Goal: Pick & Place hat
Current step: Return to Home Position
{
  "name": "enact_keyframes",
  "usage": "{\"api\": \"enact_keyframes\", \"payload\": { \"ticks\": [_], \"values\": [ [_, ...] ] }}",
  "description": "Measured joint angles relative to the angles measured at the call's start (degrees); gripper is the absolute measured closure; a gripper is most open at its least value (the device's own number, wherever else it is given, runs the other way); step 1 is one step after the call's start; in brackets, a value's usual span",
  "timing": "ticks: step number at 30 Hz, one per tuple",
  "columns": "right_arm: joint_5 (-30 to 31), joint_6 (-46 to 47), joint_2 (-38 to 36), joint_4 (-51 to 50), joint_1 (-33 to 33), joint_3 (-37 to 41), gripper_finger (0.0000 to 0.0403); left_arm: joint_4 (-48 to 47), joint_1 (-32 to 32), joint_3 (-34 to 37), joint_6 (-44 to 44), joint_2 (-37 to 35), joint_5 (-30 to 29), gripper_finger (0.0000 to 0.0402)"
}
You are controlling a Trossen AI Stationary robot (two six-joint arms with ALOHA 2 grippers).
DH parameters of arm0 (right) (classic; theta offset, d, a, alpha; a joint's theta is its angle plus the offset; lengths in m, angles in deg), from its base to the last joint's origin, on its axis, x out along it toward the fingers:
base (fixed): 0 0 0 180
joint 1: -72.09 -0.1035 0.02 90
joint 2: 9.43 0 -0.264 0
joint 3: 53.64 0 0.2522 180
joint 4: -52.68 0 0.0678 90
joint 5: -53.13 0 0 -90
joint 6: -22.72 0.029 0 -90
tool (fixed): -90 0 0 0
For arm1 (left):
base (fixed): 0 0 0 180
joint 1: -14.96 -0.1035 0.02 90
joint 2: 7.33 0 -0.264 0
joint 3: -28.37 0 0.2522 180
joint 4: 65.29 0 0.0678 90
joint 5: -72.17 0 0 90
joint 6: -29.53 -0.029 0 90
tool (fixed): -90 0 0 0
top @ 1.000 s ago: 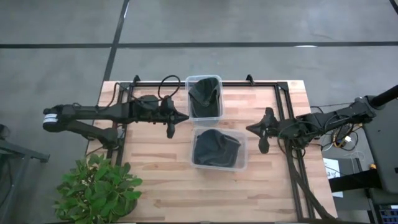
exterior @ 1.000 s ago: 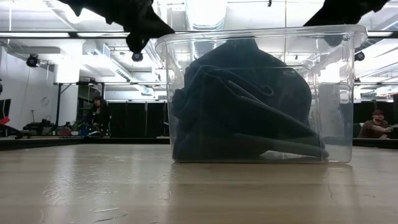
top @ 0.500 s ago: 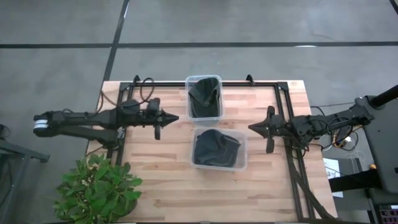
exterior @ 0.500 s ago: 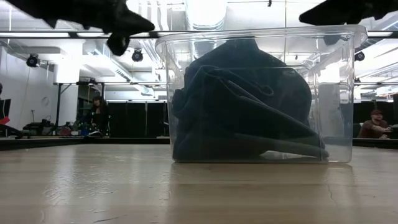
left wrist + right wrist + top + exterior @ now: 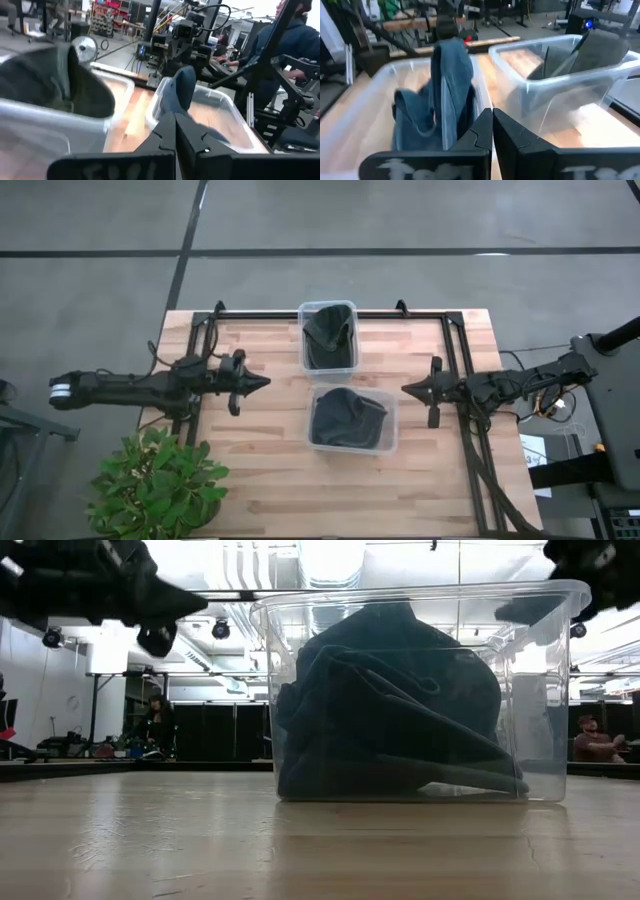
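Two clear plastic bins stand in the table's middle. The near bin (image 5: pixel 392 442) holds a crumpled dark blue hat (image 5: pixel 345 418), which fills it in the low view (image 5: pixel 390 710). The far bin (image 5: pixel 328 305) holds a dark grey hat (image 5: pixel 328 332). My left gripper (image 5: pixel 265 382) hovers shut left of the gap between the bins, pointing at them, its fingers together in the left wrist view (image 5: pixel 174 120). My right gripper (image 5: pixel 405 390) hovers shut just right of the near bin, pointing left. Neither touches a hat or bin.
A black metal frame (image 5: pixel 455 350) runs along the table's far and side edges. A green potted plant (image 5: pixel 160 485) stands at the near left corner. Bare wood lies in front of the near bin (image 5: pixel 340 490). People sit in the room behind (image 5: pixel 160 725).
My left gripper has drawn back from the bins toward the table's left edge, drifted slightly toward the near edge and dropped lower. My right gripper has sunk a little. Both hats and bins have stayed where they were.
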Motion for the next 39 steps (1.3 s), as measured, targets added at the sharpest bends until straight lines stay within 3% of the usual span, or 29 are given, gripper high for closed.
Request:
{"api": "enact_keyframes", "payload": {
  "ticks": [11,22,29,39],
  "values": [
    [-3.1,-7.9,-4.4,11.0,0.0,7.2,0.0394,2.4,0.0,6.0,-0.7,-7.2,5.3,0.0401],
    [-6.5,-8.7,-11.9,10.7,0.0,13.2,0.0394,5.5,0.0,13.0,-0.4,-11.2,6.3,0.0401],
    [-8.9,-9.0,-17.6,10.6,0.0,16.6,0.0394,5.5,-0.1,13.3,-3.6,-14.3,6.6,0.0401],
    [-8.8,-11.7,-18.6,10.7,0.0,16.6,0.0394,2.3,0.0,13.3,-9.3,-15.9,9.7,0.0401]
  ]
}}
